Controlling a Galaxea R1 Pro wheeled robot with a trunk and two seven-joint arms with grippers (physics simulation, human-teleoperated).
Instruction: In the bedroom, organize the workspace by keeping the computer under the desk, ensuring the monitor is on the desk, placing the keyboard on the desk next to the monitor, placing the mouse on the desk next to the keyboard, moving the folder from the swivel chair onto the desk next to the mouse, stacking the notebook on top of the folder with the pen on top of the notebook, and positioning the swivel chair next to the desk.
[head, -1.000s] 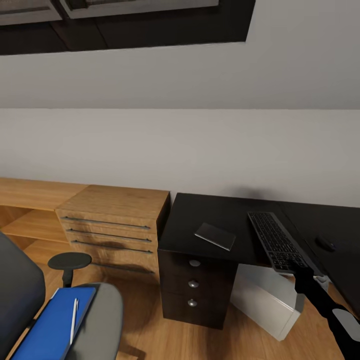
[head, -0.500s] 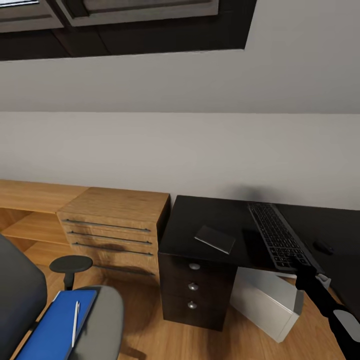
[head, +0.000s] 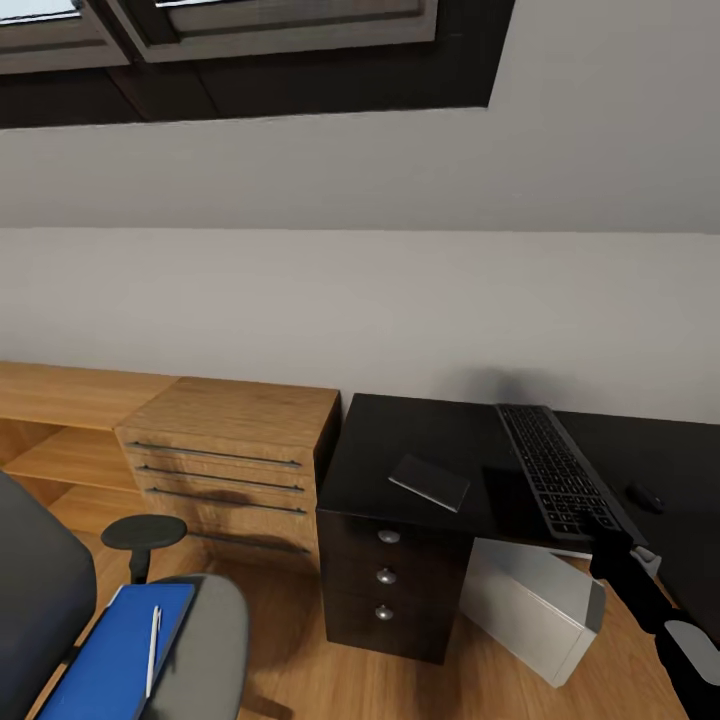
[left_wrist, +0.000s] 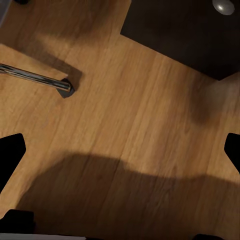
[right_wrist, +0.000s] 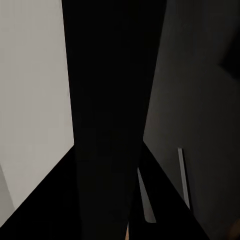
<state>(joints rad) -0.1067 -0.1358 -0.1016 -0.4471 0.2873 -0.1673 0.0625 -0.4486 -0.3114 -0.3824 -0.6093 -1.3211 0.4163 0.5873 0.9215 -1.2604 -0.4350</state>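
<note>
Swivel chair (head: 60, 620): sitting at the head view's lower left on the wooden floor (left_wrist: 125, 140), well apart from the desk, one round black armrest showing.
Folder (head: 120, 650): lying flat on the chair's seat, bright blue.
Pen (head: 153, 637): resting on top of the folder, a thin white stick running along its length.
Wooden drawer unit (head: 230, 450): standing against the wall, just beside the desk's left end.
Desk (head: 420, 440): standing right of the wooden unit, three drawers with silver knobs facing the camera.
Notebook (head: 430, 482): lying flat on the desktop above the drawers, near the front edge.
Computer (head: 530, 605): sitting on the floor under the desk, just right of the drawer block.
Keyboard (head: 560, 470): being held at its near end, its far part extending over the desktop, slightly angled.
Right gripper (head: 612, 545): meeting the keyboard's near end; the fingers are too dark to tell how far apart they stand.
Mouse (head: 647, 495): resting on the desktop just right of the keyboard.
Left gripper (left_wrist: 120, 155): hanging over bare floor, its dark fingers spread wide with nothing between them.
</note>
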